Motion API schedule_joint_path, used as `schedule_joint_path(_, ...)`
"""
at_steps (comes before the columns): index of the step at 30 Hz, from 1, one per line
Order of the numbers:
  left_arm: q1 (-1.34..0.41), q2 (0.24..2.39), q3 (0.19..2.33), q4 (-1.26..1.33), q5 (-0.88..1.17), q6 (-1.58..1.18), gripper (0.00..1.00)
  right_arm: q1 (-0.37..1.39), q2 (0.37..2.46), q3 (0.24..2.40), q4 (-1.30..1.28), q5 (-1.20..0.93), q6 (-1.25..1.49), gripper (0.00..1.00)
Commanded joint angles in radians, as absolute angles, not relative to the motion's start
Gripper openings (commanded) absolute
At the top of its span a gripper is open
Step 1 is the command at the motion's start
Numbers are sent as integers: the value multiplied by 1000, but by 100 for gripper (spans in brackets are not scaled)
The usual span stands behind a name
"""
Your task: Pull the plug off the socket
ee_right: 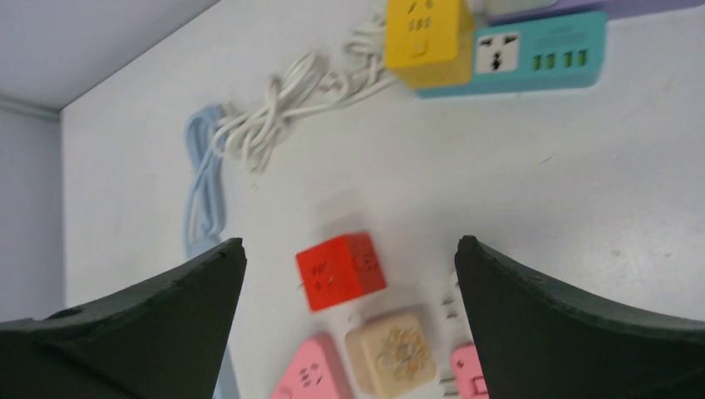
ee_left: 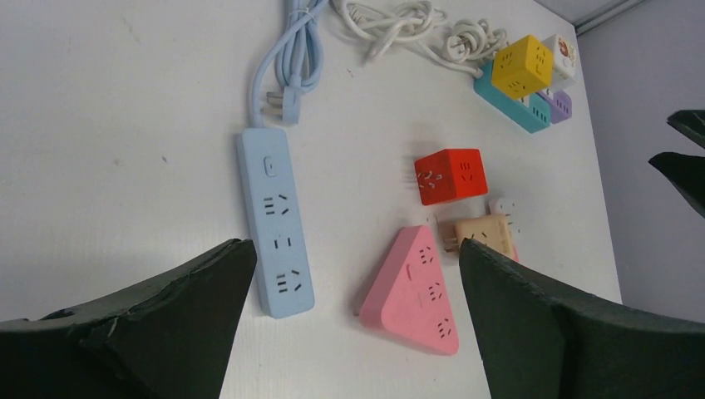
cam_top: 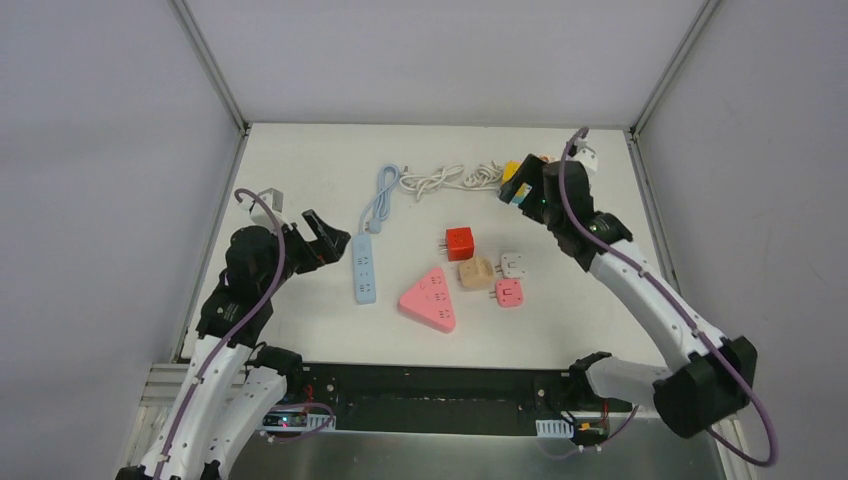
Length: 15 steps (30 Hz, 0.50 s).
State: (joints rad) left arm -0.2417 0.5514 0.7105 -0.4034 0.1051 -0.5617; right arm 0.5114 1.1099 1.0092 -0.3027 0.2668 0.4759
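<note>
The yellow cube adapter (ee_left: 522, 66) is plugged into the teal power strip (ee_left: 509, 106) at the far right. It looks light, rigid and smooth, so its flat opposite sides are probably the best hold; the strip may lift with it. The right gripper (ee_right: 349, 243) hangs close by, arm outstretched, jaws spread and empty. The left gripper (ee_left: 356, 246) hovers at the left, also spread.

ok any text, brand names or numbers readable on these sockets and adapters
No readable text anywhere.
Beige square adapter: a printed pattern on top, too blurred to read.
White cube adapter: a coloured mark on its face, too small to read.
</note>
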Motion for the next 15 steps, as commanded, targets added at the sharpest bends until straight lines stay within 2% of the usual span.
schedule_joint_path(1,-244,621,749,-224,118,-564,99,407,1335,1131,-303,378,362,100)
schedule_joint_path(7,-242,650,755,-250,108,-544,99,334,1715,1385,-329,328,339,100)
schedule_joint_path(15,-242,654,755,-264,118,-542,99,321,2043,1724,-437,380,311,97)
